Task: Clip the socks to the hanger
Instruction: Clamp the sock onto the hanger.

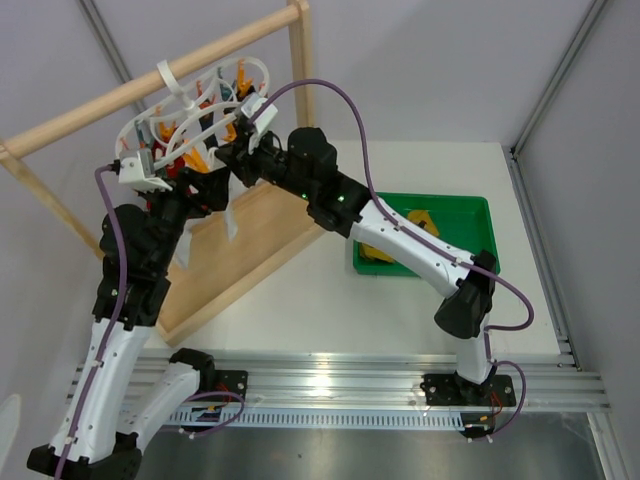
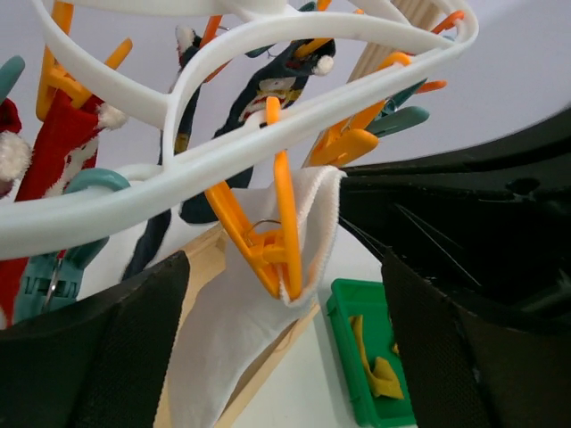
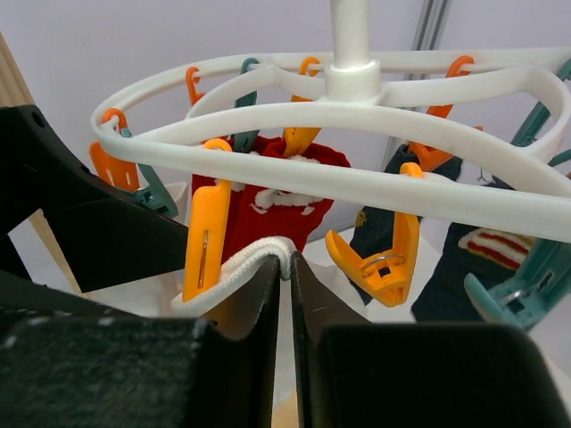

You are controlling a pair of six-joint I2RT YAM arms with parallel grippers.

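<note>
Socks-wise: one white sock (image 2: 241,348) is up on the hanger (image 2: 268,156) — an orange peg (image 2: 268,245) bites its hem, and it looks solid to me. The hanger hangs off the rack (image 1: 90,108) bar at the far left, with both arms reaching up under it.

The left gripper (image 2: 285,312) is spread wide either side of that peg, touching neither peg nor sock as far as I can see. The right gripper (image 3: 287,283) is pressed together, pinching the same sock's hem just beside the peg.

Only the yellow socks (image 1: 425,220) sit in the green bin (image 1: 462,201) on the right, so I'd call it well over halfway. Whether the other white one is clipped, I can't tell. A red sock (image 3: 268,187) and navy socks (image 3: 442,290) fill other pegs.

Room is tight up there: the hanger's loops run just above both sets of fingers, pegs dangle all around, and the wrists are close together. Down and near right, toward the bin, it's open — that's probably the easy way out.
</note>
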